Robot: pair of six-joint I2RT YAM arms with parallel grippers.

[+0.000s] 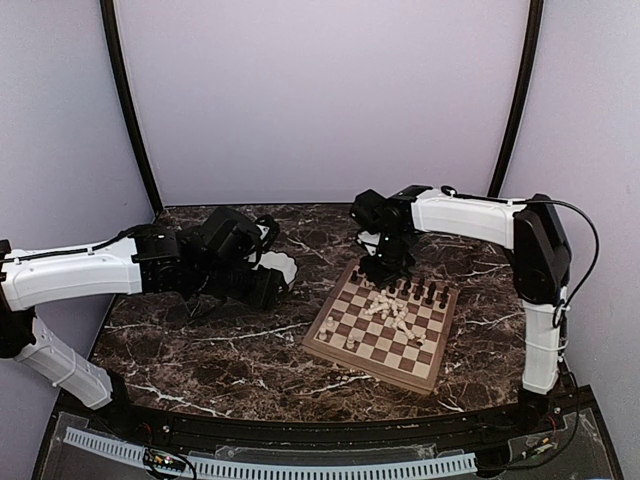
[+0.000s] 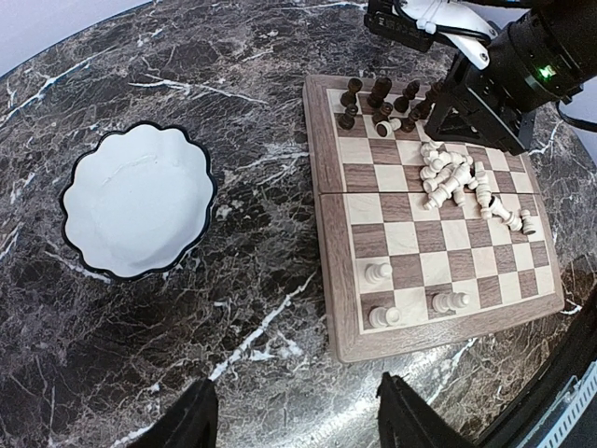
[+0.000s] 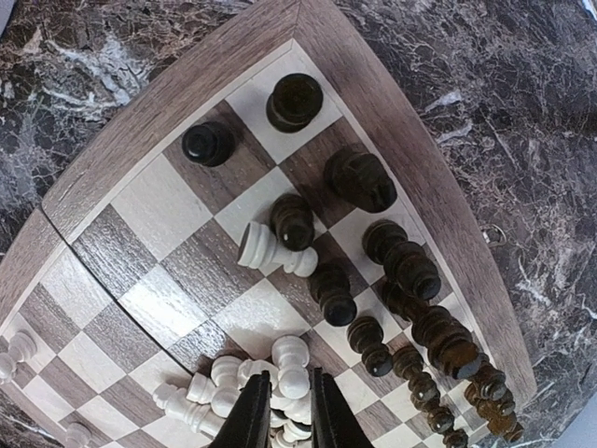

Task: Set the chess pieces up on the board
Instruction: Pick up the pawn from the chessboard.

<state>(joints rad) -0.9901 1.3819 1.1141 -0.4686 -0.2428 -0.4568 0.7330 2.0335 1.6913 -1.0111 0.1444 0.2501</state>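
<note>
The board [image 1: 322, 341] lies right of centre and also shows in the left wrist view [image 2: 326, 233] and the right wrist view [image 3: 140, 112]. Dark pieces [image 3: 364, 177] stand along its far edge. A heap of cream pieces [image 2: 448, 177] lies mid-board. Three cream pieces [image 2: 378, 273] stand near the front corner. One cream piece [image 3: 270, 250] lies among the dark ones. My right gripper [image 3: 291, 415] is over the heap, fingers part open about a cream pawn [image 3: 294, 373]. My left gripper [image 2: 300, 420] is open and empty above the table left of the board.
A white scalloped bowl [image 2: 135, 201] with a dark rim sits empty on the dark marble table [image 2: 242, 317], left of the board. The right arm [image 2: 504, 75] reaches over the board's far edge. The table's curved front edge is close to the board.
</note>
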